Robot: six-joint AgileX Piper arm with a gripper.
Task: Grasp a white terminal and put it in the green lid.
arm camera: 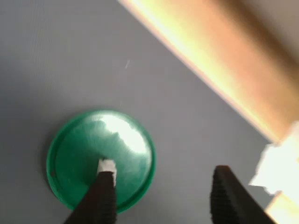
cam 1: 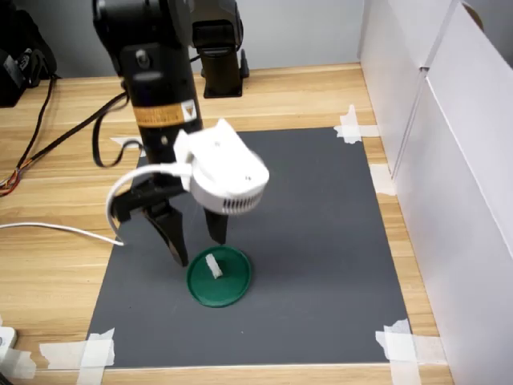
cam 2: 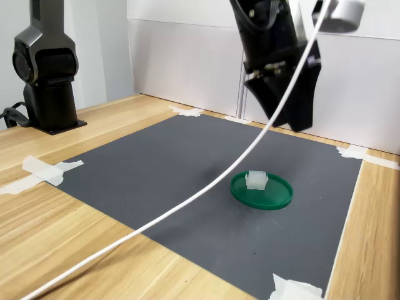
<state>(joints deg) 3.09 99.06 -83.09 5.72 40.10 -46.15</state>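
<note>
Translucent white plastic terminal block (cam 2: 256, 180) is lying inside the round dark-green lid (cam 2: 275, 199), the black gripper (cam 1: 195, 243) being held spread and empty above it, apparently after release.

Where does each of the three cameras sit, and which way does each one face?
First exterior view: high, looking down on the dark grey mat; shows the black arm, white camera housing and open gripper.
Wrist view: on the arm, looking down past the gripper fingers at the round flat dark green plastic lid.
Second exterior view: low beside the table, looking across the mat; shows the gripper raised above the lid.
Shared: all show the tiny white plastic terminal lying in the lid.
</note>
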